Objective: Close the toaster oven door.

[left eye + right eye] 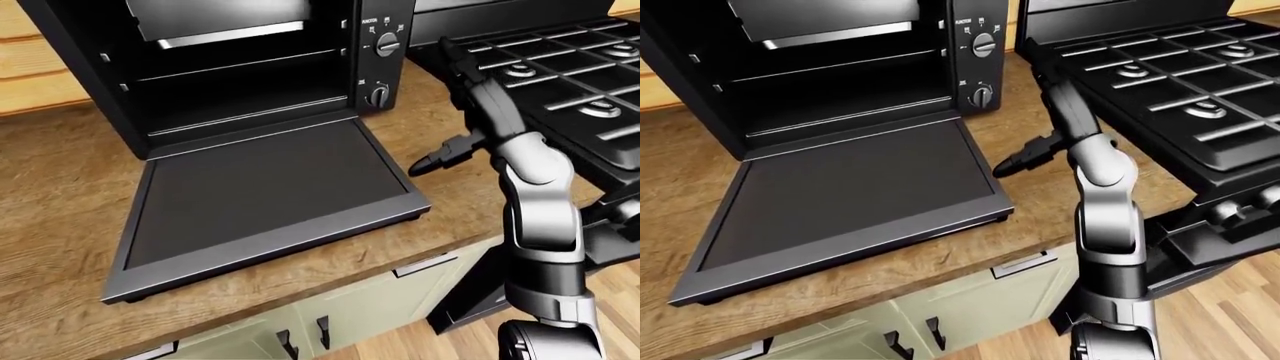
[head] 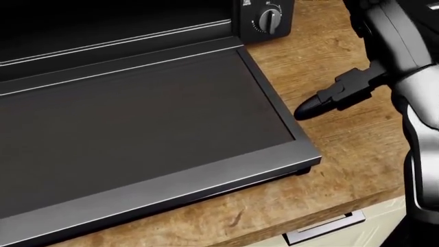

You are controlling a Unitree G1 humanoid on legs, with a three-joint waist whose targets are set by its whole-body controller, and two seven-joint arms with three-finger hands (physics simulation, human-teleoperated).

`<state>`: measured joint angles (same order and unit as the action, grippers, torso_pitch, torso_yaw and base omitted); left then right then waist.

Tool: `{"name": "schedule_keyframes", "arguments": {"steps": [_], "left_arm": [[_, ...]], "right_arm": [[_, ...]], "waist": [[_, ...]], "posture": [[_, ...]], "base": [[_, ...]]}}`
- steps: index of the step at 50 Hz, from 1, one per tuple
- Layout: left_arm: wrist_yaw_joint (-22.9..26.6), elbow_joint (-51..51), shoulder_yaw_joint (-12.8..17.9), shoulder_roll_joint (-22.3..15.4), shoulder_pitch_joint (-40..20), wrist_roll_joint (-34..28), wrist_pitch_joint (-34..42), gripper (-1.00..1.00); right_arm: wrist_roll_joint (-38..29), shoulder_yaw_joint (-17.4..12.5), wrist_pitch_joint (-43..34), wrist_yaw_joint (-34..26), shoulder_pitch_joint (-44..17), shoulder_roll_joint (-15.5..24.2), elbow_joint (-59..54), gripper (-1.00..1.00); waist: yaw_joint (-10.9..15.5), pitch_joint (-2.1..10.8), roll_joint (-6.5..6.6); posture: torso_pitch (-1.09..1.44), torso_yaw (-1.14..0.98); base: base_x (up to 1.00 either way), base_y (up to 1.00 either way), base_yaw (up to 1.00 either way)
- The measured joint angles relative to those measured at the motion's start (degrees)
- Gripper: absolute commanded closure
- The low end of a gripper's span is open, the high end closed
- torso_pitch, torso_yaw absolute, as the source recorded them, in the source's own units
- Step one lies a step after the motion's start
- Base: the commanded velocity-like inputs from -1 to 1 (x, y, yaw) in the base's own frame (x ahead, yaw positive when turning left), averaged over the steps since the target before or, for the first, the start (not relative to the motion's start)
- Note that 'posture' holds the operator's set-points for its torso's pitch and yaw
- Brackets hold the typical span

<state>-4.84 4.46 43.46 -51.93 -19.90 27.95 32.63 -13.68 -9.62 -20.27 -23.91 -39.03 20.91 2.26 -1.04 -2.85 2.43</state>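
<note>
Kitchen counter scene, sim render, read left to right. Far left: wooden countertop, bare wood grain. Then black toaster oven, cavity open w/ rack rails visible inside. Toaster oven door dropped fully open, lying flat on the counter, hinged at the oven's base, free edge toward the counter's near edge; dark glass panel w/ metal frame. Right of the cavity, control panel w/ two knobs. Further right, near the door's right edge but apart from it, right hand hovering over bare wood, one dark finger pointing left toward the door frame, other fingers not clearly seen, so spread hard to judge; nothing held. Far right: black stove top w/ grates and burners. Below the counter, pale green cabinet fronts w/ handles. Left hand not in view. Task judged not yet begun: door still flat. For a clean close, probably best to slide fingertip under the door's near-right corner or free edge, lift up and away in an arc about the hinge, then push flat against the frame till seated. Risk: finger slipping off the thin metal frame, or pressing down on the glass instead of getting beneath it.
</note>
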Motion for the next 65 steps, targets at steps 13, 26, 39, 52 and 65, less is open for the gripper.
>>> {"name": "schedule_keyframes", "arguments": {"steps": [13,26,39,52,65], "left_arm": [[-0.18,-0.53,0.07,-0.21,0.06,0.41,0.39,-1.0],[-0.06,-0.6,-0.02,0.05,0.21,0.37,0.38,-1.0],[-0.09,-0.54,-0.1,0.15,0.16,0.22,0.23,-1.0],[0.01,-0.51,-0.12,0.12,0.07,0.24,0.33,-1.0],[0.04,-0.49,0.05,0.03,0.21,0.26,0.31,-1.0]], "right_arm": [[-0.54,0.06,1.95,0.24,0.79,-0.01,-1.54,-1.0],[-1.08,-0.42,4.27,0.46,1.95,0.18,-3.76,-1.0],[-0.93,-1.19,6.68,1.24,2.76,1.04,-6.32,-1.0],[-1.36,-0.75,8.16,1.49,4.04,0.44,-6.94,-1.0],[-2.04,-0.26,9.03,1.52,5.44,-1.06,-6.25,-1.0]], "waist": [[-0.04,0.02,0.0],[-0.06,0.02,0.12],[0.01,0.14,-0.06],[0.02,0.19,-0.08],[0.03,0.22,-0.06]], "posture": [[0.0,0.0],[0.0,0.0],[0.0,0.0],[0.0,0.0],[0.0,0.0]], "base": [[0.0,0.0,0.0],[0.0,0.0,0.0],[0.0,0.0,0.0],[0.0,0.0,0.0],[0.0,0.0,0.0]]}}
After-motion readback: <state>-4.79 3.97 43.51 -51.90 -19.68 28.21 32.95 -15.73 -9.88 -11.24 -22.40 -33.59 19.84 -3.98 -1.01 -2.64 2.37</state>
